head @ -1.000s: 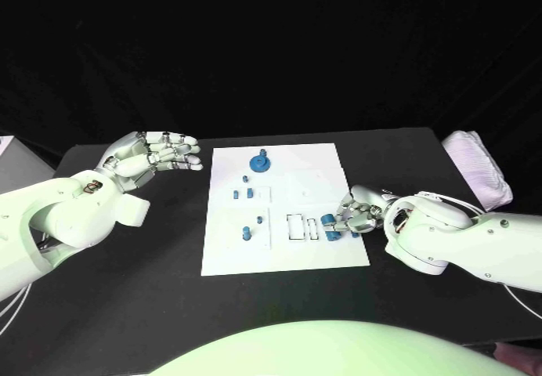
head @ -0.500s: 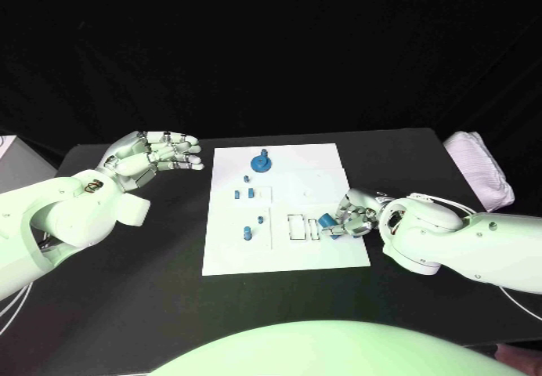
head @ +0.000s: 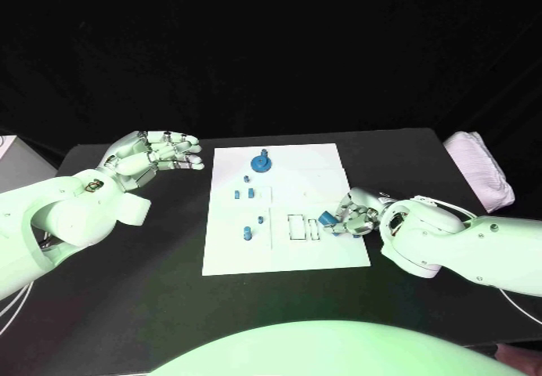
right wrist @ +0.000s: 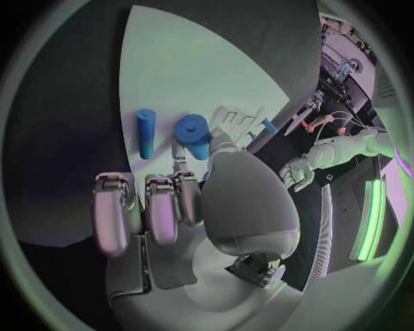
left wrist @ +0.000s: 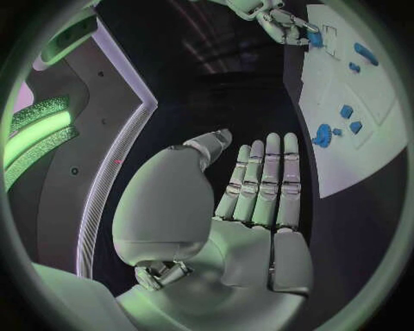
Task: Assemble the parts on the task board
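The white task board (head: 305, 166) lies mid-table with a round blue knobbed part (head: 260, 163) and several small blue parts (head: 247, 232) on it. At the board's right edge my right hand (head: 357, 214) pinches a short blue cylinder (right wrist: 193, 129) between thumb and fingertip, just off two rectangular slots (head: 303, 227). A second blue cylinder (right wrist: 145, 132) stands upright on the board beside it. My left hand (head: 153, 157) hovers off the board's far left corner, fingers apart and holding nothing. The left wrist view also shows the board (left wrist: 345, 162), the round part (left wrist: 323, 134) and my right hand (left wrist: 278, 19).
A folded white cloth (head: 481, 176) lies at the table's right edge. A pale object (head: 5, 149) sits past the left edge. Black table surface (head: 135, 274) stretches left of and in front of the board.
My right hand has hardly moved and still pinches the cylinder. The left hand has not moved.
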You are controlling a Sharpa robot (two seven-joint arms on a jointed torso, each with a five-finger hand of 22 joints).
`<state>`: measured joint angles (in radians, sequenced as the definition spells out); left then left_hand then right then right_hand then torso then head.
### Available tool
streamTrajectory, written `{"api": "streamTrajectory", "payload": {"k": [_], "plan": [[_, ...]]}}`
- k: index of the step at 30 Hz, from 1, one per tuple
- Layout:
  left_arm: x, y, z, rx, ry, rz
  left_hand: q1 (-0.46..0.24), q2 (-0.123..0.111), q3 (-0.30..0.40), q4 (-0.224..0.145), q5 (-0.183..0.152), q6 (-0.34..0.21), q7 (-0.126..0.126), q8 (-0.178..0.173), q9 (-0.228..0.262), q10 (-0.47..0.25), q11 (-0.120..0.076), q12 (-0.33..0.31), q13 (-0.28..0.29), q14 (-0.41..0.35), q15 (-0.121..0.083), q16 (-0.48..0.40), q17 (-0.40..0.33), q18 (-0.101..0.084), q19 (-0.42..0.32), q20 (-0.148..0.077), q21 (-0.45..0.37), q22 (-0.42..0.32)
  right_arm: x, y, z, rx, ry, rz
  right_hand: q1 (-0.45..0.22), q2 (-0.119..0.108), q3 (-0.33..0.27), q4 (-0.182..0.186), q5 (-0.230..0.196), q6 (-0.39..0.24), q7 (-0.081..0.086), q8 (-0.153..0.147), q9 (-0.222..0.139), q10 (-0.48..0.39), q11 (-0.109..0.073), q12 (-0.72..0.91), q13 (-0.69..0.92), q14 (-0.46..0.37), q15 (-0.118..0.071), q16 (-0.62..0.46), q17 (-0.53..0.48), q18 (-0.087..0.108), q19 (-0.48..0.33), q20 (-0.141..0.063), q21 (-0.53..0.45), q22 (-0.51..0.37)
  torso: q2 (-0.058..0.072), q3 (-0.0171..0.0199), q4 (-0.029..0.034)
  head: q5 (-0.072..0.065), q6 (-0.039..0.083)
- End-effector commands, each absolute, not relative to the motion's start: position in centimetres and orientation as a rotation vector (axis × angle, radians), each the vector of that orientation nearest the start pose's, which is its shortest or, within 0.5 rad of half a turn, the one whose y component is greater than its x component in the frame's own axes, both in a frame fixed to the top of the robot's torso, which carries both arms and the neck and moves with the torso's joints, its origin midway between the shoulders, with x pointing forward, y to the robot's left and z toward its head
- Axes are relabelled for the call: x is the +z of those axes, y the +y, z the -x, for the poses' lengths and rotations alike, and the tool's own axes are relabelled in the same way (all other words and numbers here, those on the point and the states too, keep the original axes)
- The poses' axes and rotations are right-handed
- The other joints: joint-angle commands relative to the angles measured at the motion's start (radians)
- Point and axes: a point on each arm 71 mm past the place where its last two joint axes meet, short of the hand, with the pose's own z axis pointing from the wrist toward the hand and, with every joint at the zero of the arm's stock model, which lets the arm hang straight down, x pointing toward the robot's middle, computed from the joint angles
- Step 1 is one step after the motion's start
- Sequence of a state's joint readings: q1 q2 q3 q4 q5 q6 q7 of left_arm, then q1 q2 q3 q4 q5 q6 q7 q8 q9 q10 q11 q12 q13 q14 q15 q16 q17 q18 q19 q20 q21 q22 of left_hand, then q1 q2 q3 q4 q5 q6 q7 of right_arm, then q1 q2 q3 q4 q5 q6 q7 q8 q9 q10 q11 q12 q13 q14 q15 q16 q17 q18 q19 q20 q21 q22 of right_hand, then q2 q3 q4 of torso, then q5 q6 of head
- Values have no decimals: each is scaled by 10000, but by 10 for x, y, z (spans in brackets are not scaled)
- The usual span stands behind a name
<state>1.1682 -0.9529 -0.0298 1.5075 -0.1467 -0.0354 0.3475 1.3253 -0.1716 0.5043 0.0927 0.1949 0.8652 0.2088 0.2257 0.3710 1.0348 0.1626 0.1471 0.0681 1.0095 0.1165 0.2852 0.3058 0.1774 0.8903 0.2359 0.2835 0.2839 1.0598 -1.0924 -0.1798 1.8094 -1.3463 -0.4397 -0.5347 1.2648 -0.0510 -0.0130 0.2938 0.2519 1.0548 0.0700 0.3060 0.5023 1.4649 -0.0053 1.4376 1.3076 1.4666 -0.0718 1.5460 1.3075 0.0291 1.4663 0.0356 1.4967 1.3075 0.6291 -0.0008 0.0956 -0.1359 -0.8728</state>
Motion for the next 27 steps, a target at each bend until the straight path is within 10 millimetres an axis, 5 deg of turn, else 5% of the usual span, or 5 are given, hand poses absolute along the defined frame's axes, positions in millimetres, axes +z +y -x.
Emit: {"api": "streamTrajectory", "payload": {"k": [1, 11, 27], "plan": [[-189, 251, -477, -16432, 15980, 9758, -89, 15, -21, 83, 59, -20, 41, -35, -14, -45, 21, -26, 12, -18, 62, -67, 19, 42, 104, -1, -72, -26, -266, -264, -378, 3915, 19207, -4053, -67, 373, 72, -6, -57, 174, -72, 67, 5, 433, -73, 52, 1595, 941, -46, 64, 2148, -170, 931, -72, 58, 2475, -7, -23, 1, -11, 2], [-190, 251, -478, -16429, 16004, 9817, -115, 27, -37, 128, 60, -21, 41, -36, -17, -48, 22, -22, 14, -17, 63, -76, 32, 43, 117, 2, -95, -45, -251, -252, -379, 4806, 18898, -4398, -416, 370, 53, -1, -146, 268, -97, 112, -8, 463, -91, 68, 1627, 949, -60, 79, 2188, -192, 950, -82, 184, 2503, 7, -1, 29, -46, 2], [-190, 244, -477, -16642, 16143, 9755, -128, 34, -45, 153, 61, -19, 39, -35, -19, -48, 20, -18, 15, -17, 63, -81, 40, 44, 126, 4, -109, -58, -261, -217, -378, 5134, 20852, -3797, -1255, 623, -215, -1, -13, 360, -142, 228, -7, 504, -129, 72, 1680, 955, -89, 87, 2215, -215, 968, -101, 323, 2533, 20, -2, 8, 13, 2]]}}
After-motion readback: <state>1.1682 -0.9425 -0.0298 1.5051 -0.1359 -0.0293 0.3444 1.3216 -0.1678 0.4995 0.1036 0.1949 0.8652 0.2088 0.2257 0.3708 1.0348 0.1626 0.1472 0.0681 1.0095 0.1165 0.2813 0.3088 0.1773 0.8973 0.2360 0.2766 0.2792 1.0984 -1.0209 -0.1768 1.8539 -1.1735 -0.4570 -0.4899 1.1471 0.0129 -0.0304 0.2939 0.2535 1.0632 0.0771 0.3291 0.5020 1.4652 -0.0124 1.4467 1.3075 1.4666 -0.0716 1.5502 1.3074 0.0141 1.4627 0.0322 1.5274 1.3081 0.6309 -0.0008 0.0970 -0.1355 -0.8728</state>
